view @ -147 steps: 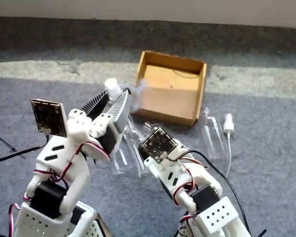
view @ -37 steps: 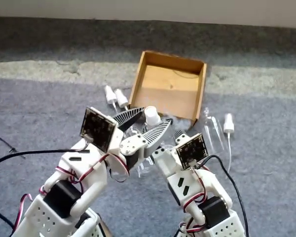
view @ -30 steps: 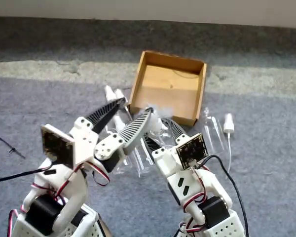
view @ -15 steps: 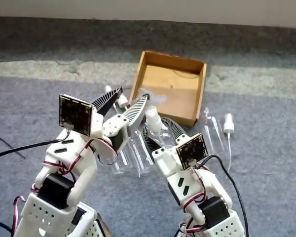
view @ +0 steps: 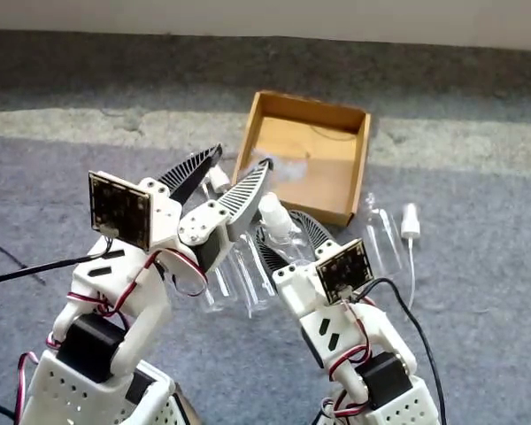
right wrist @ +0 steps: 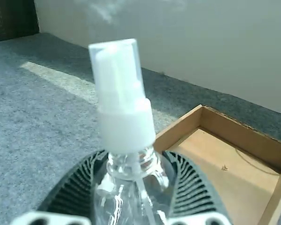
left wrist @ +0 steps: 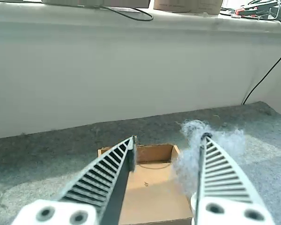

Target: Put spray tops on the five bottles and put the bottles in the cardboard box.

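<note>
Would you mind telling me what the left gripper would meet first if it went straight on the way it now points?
Probably the cardboard box, which lies dead ahead of the open left gripper. How high the gripper hangs above it is unclear.

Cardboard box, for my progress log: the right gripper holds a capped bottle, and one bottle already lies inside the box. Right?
No: the high view shows the cardboard box holds no bottle yet. The right gripper does hold the capped bottle.
</note>
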Available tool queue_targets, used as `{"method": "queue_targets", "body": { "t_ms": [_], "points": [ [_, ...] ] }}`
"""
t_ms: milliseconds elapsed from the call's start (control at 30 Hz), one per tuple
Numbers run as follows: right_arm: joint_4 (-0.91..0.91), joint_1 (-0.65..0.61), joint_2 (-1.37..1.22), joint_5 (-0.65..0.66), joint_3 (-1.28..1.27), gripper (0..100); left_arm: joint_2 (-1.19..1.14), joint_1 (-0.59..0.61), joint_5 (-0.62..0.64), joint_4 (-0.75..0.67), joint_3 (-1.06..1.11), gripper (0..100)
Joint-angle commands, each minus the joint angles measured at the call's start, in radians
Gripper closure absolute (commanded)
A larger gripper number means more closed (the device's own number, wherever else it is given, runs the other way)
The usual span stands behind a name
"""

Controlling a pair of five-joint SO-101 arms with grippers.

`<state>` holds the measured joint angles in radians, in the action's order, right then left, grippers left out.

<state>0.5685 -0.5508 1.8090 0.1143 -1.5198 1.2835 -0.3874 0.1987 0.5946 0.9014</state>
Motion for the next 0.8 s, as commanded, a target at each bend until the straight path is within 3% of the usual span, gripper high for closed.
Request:
{"method": "queue_targets", "body": {
  "t_ms": [0, 433, 600, 767],
  "points": [
    [-0.016, 0.01, 0.012, -0.005, 0.008, 99.5, -0.012, -0.019, -0.006, 0.023, -0.019, 79],
    [-0.016, 0.01, 0.012, -0.008, 0.012, 99.5, -0.012, -0.104, -0.008, 0.025, 0.137, 79],
    [-0.016, 0.025, 0.012, -0.008, 0.016, 99.5, -0.002, -0.082, -0.008, 0.037, 0.018, 79],
    [-0.021, 0.176, 0.001, -0.008, 0.041, 99.5, -0.002, 0.03, -0.005, 0.152, -0.151, 79]
  ]
}}
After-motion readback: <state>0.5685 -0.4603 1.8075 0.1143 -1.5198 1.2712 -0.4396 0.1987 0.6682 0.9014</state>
